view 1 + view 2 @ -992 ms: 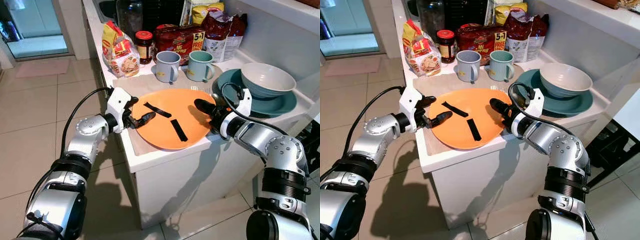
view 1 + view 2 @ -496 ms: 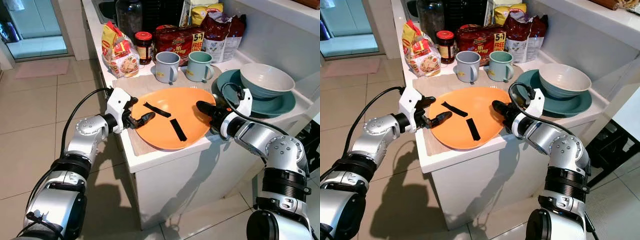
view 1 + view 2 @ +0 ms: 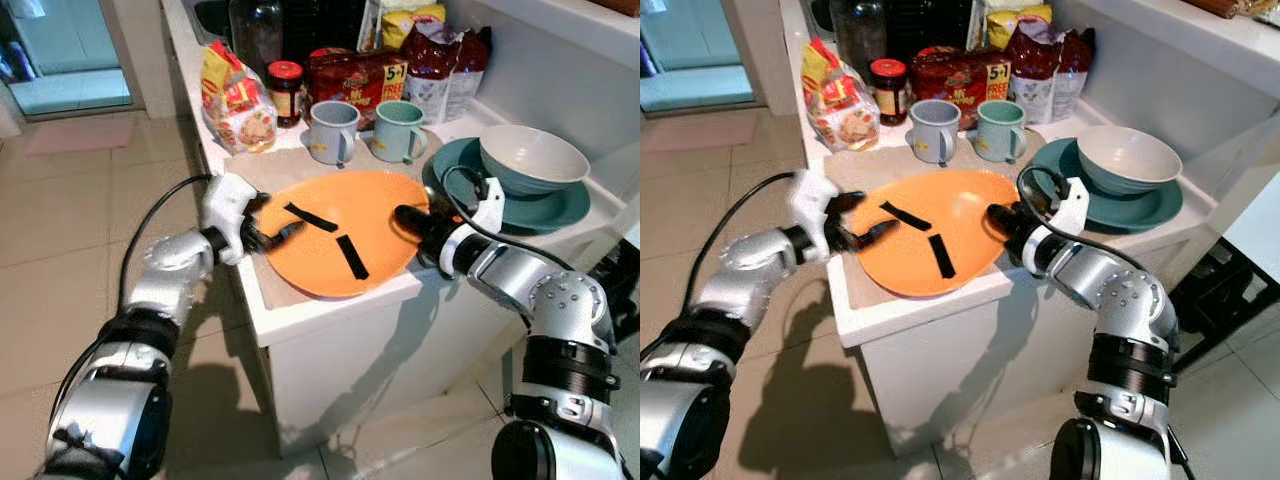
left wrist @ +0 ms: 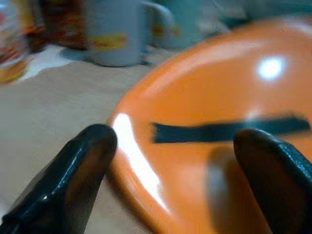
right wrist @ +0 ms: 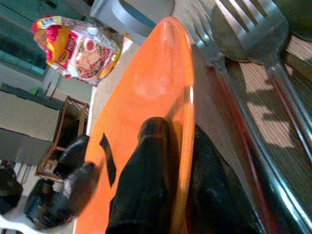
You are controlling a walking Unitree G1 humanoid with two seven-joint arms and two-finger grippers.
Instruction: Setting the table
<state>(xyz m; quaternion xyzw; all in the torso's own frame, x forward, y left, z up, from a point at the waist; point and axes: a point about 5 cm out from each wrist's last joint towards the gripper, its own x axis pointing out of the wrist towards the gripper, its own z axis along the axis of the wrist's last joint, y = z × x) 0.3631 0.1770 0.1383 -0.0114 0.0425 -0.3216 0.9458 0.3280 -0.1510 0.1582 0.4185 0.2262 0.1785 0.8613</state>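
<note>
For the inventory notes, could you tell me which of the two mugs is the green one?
The right-hand mug, nearer the teal plate; the other mug is greyish blue.

orange plate (image 3: 340,225), both grippers at rim

You're looking at a home kitchen: a white counter (image 3: 330,318) crowded with food packets (image 3: 237,98), a jar (image 3: 287,81), two mugs (image 3: 333,130), a bowl (image 3: 533,158) on a teal plate (image 3: 570,209), beside a beige tiled floor (image 3: 70,230).
</note>
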